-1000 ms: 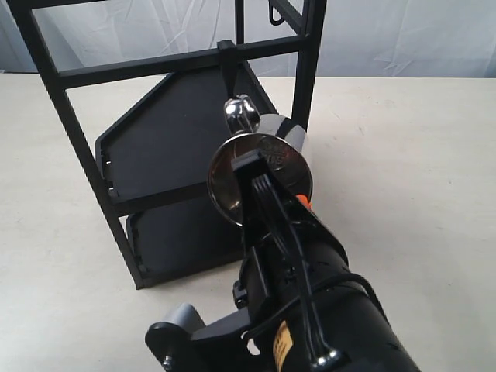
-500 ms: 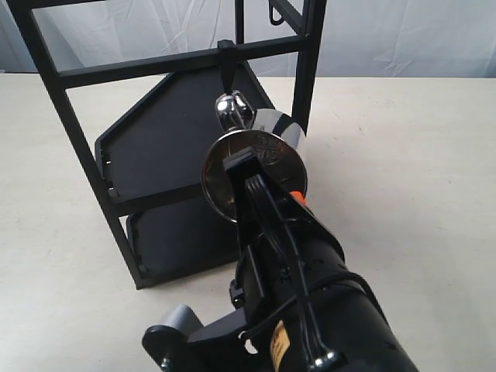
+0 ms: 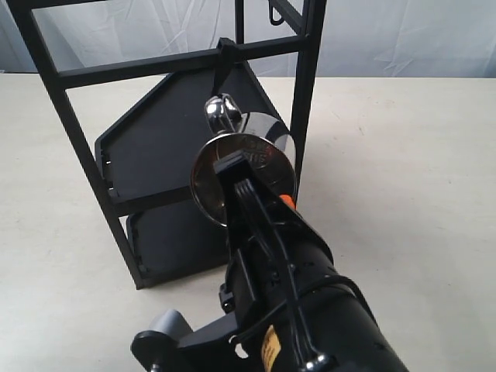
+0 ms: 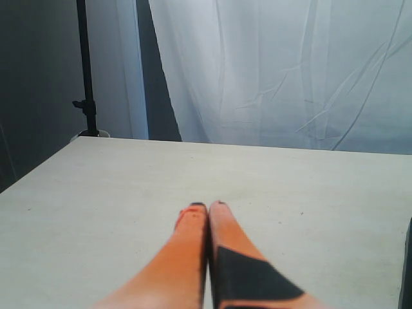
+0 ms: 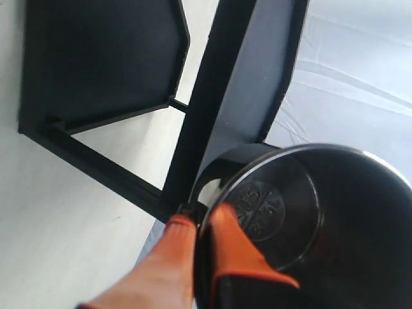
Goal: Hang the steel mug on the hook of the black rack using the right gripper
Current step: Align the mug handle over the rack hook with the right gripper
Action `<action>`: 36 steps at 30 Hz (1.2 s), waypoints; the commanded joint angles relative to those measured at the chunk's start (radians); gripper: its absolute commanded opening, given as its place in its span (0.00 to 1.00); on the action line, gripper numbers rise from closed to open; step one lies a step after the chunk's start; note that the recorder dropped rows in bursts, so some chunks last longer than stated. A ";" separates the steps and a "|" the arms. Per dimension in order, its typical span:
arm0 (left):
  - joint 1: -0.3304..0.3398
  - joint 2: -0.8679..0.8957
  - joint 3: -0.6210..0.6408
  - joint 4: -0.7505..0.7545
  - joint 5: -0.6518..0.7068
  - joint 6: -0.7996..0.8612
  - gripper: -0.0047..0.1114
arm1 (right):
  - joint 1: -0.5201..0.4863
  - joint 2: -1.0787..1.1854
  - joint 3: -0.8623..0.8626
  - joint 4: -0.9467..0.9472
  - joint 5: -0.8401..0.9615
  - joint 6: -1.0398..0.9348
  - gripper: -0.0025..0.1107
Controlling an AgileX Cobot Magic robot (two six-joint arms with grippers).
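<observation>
My right gripper (image 3: 236,172) is shut on the rim wall of the steel mug (image 3: 263,132), one orange pad inside and one outside. The mug lies on its side in the air with its mouth toward the arm. Its shiny loop handle (image 3: 220,115) points up, just below the hook (image 3: 225,56), which hangs from the black rack's (image 3: 147,71) crossbar. I cannot tell whether handle and hook touch. The right wrist view shows the right gripper (image 5: 203,215) on the mug (image 5: 335,212), with the stamped base inside and a rack bar (image 5: 212,96) close behind. The left gripper (image 4: 207,207) is shut and empty over the bare table.
Two angular black shelves (image 3: 167,143) fill the rack behind the mug. A smaller thin hook (image 3: 275,14) hangs on the rack's far top bar. A rack upright (image 3: 304,85) stands just right of the mug. The pale table (image 3: 403,170) stretches to the right.
The right gripper has carried the mug a little to the left, and the handle now sits nearer beneath the hook. The rack has not moved.
</observation>
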 commanded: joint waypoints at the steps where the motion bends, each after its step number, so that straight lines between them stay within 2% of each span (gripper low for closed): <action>1: -0.009 -0.005 0.000 -0.007 -0.005 -0.002 0.05 | 0.002 0.004 -0.007 -0.006 0.001 0.021 0.01; 15: -0.009 -0.005 0.000 -0.007 -0.005 -0.002 0.05 | 0.002 0.004 -0.007 -0.011 0.045 0.064 0.03; 18: -0.009 -0.005 0.000 -0.007 -0.005 -0.002 0.05 | 0.002 0.004 -0.007 -0.015 0.045 0.077 0.19; 21: -0.009 -0.005 0.000 -0.007 -0.005 -0.002 0.05 | 0.002 0.004 -0.007 -0.025 0.045 0.109 0.40; 23: -0.009 -0.005 0.000 -0.007 -0.005 -0.002 0.05 | 0.002 0.004 -0.007 -0.045 0.045 0.129 0.46; 36: -0.009 -0.005 0.000 -0.007 -0.005 -0.002 0.05 | 0.004 0.004 -0.007 -0.047 0.045 0.166 0.46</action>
